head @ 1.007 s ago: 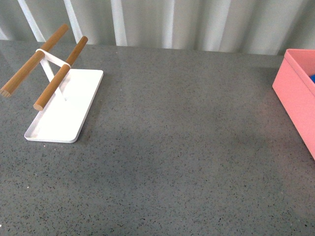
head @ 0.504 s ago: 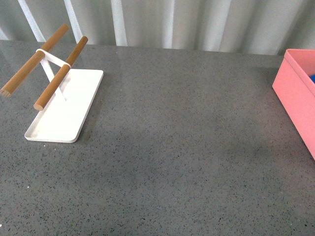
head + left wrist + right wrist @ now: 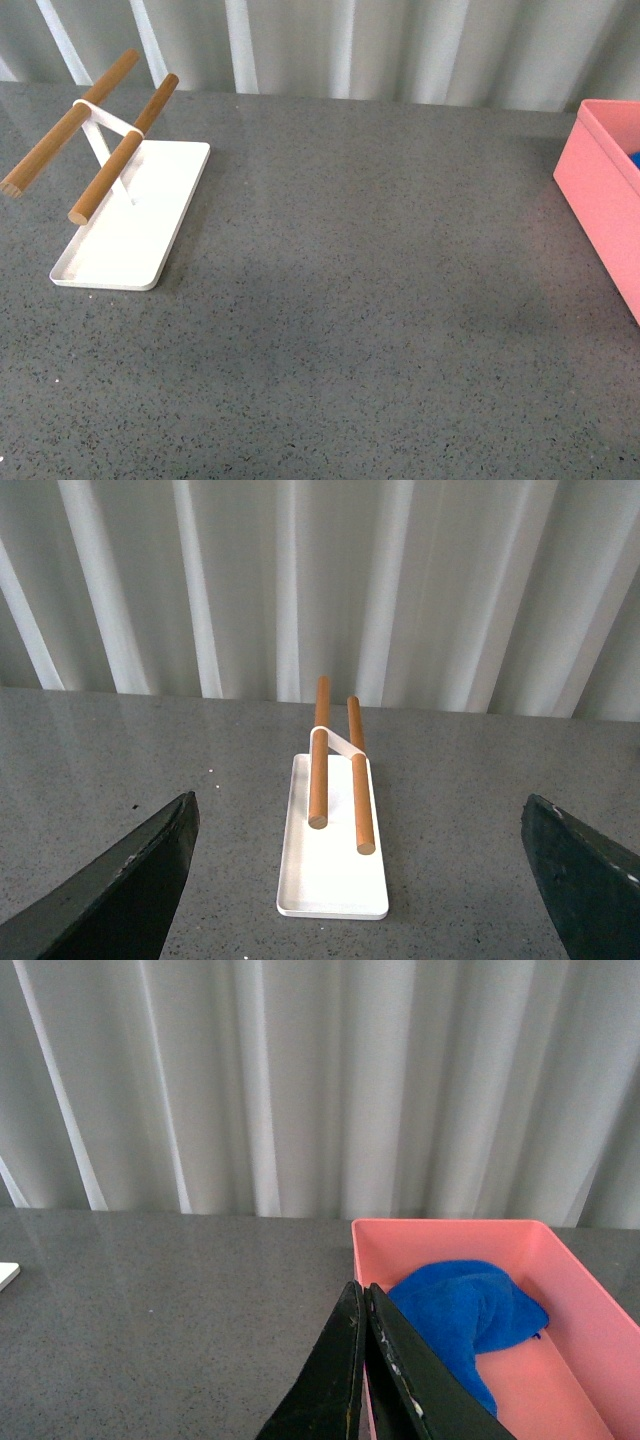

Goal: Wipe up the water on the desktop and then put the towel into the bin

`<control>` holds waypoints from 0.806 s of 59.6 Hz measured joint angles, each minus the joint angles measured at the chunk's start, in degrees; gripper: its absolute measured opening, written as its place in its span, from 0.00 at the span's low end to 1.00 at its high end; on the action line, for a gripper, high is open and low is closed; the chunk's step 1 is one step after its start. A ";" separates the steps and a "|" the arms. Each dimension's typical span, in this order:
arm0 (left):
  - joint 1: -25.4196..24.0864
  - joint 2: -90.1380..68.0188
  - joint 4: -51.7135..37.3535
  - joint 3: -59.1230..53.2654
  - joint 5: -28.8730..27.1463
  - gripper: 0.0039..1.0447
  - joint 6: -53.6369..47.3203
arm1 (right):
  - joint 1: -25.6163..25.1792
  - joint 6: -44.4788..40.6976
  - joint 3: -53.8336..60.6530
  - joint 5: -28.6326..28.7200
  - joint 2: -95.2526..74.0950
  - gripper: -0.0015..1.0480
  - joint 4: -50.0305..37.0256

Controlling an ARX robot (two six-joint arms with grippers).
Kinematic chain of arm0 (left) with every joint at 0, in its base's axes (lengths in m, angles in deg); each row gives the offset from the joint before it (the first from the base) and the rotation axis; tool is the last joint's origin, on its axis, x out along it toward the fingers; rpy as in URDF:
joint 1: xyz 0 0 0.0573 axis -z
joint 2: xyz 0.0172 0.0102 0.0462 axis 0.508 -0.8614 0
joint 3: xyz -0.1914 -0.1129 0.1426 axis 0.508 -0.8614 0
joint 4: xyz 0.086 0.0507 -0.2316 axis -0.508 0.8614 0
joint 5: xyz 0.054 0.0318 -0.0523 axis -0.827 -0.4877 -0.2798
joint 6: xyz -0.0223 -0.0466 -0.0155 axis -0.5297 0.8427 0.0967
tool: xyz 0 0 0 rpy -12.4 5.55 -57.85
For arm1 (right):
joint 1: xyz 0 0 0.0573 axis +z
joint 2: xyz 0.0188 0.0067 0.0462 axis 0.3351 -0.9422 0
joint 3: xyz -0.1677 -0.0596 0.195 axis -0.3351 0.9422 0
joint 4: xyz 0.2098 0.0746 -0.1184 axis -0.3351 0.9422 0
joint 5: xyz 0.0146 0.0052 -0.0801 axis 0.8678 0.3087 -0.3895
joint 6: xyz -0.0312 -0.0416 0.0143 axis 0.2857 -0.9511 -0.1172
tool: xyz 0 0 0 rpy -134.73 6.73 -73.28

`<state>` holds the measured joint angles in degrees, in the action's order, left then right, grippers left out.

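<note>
On the left of the table (image 3: 380, 300) stands a white tray (image 3: 135, 225) with two wooden rods (image 3: 120, 150), and the left gripper (image 3: 360, 880) faces it with its jaws spread wide. At the right edge sits the pink bin (image 3: 560, 1340) with the blue towel (image 3: 465, 1315) bunched inside, the right gripper (image 3: 365, 1360) near its left wall, jaws pressed together, empty

blue towel (image 3: 470, 1312) inside pink bin (image 3: 580, 1290), gripper (image 3: 362, 1322) closed

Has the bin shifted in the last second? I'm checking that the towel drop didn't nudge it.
No. In the front view the bin keeps its place against the desktop and the white tray.
</note>
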<state>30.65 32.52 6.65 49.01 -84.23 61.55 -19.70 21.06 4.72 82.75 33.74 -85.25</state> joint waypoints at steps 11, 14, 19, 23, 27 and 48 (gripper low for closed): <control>0.00 0.00 0.00 0.00 0.00 0.94 0.00 | 0.00 0.02 0.00 0.00 2.75 0.03 2.78; 0.00 0.00 0.00 0.00 0.00 0.94 0.00 | 0.00 0.02 0.00 0.00 3.41 0.03 3.43; 0.00 0.00 0.00 0.00 0.00 0.94 0.00 | 0.02 0.02 -0.04 -0.02 7.13 0.03 8.24; 0.00 0.00 0.00 0.00 0.00 0.94 0.00 | 0.00 0.04 -0.02 0.00 11.61 0.03 13.51; 0.00 0.02 0.00 0.00 0.00 0.94 -0.02 | 0.02 0.04 -0.04 -0.02 13.60 0.03 13.81; 0.00 0.07 0.00 0.00 0.00 0.94 0.00 | 0.00 0.04 -0.04 -0.02 13.62 0.30 13.99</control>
<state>30.65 32.58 6.65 49.01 -84.23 61.55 -19.70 21.10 4.67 82.72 47.36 -71.26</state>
